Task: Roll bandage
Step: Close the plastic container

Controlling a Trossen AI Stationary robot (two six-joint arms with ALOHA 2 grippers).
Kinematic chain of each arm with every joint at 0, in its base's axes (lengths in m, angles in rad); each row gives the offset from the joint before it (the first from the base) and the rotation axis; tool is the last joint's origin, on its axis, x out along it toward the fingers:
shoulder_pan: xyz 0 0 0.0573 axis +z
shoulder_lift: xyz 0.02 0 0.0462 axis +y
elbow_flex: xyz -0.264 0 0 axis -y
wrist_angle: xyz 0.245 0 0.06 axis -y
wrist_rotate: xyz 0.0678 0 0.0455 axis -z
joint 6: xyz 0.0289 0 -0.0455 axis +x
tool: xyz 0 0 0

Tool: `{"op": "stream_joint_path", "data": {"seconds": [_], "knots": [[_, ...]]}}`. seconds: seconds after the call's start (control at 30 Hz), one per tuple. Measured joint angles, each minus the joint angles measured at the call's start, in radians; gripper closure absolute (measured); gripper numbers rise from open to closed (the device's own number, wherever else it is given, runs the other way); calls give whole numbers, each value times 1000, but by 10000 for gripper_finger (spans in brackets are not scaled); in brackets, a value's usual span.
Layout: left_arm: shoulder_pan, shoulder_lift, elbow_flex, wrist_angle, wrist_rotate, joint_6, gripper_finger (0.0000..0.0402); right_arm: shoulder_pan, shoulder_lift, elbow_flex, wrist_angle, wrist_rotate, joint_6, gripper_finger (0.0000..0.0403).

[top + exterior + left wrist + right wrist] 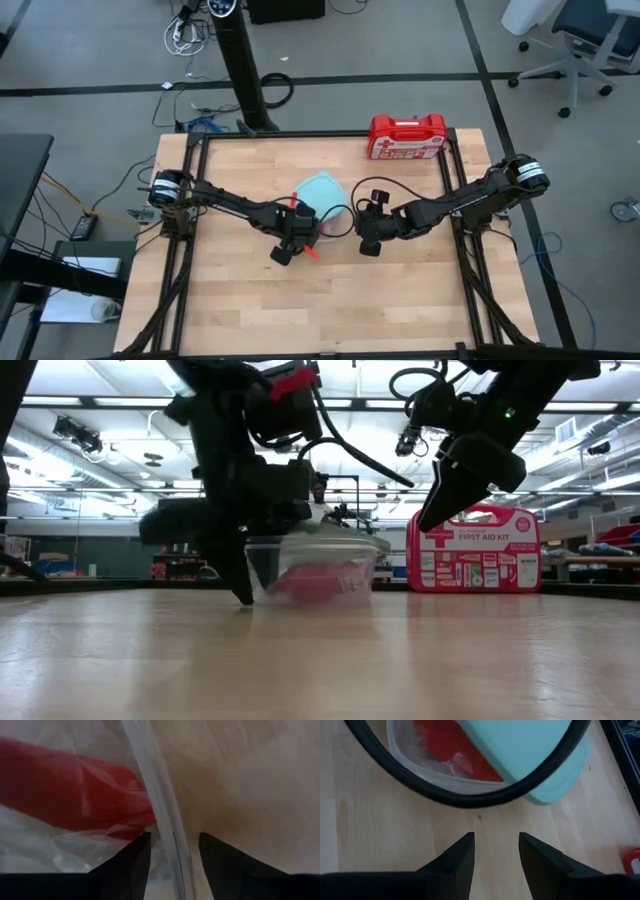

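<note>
The red bandage lies bunched inside a clear plastic container at the table's middle. A pale blue lid sits askew over the container's top. My left gripper points steeply down at the container's near-left rim, open, with one finger inside the clear wall and one outside. Its tips reach almost to the table. My right gripper hangs open above bare wood to the container's right, with nothing between its fingers. My left gripper straddles the container's clear wall from above, one finger inside and one outside. The inner fingertip stands at the edge of the red bandage. I cannot tell whether either finger touches the wall or the bandage.
A red first-aid case stands at the table's far edge, right of centre. A black cable from the right arm loops between my right gripper and the container. Bare wood lies near and to both sides.
</note>
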Motion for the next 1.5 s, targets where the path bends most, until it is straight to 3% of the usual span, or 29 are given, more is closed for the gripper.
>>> {"op": "stream_joint_path", "data": {"seconds": [0.37,0.7,0.9,1.0,1.2,1.5], "knots": [[1,-5,189,-257,0,-6,229,3,0,0,-1,2,3,252],[1,-5,275,-421,1,-51,229,2,0,-1,-10,42,2,252],[1,-5,332,-542,2,-91,229,-72,0,-48,-9,27,1,252],[1,-5,355,-611,-27,-118,229,-133,0,-74,-4,-37,-10,252],[19,-5,330,-685,-198,-144,229,-234,0,-118,118,-92,-161,252],[90,-6,123,-610,-364,-185,229,-226,0,-168,189,66,-253,252]]}}
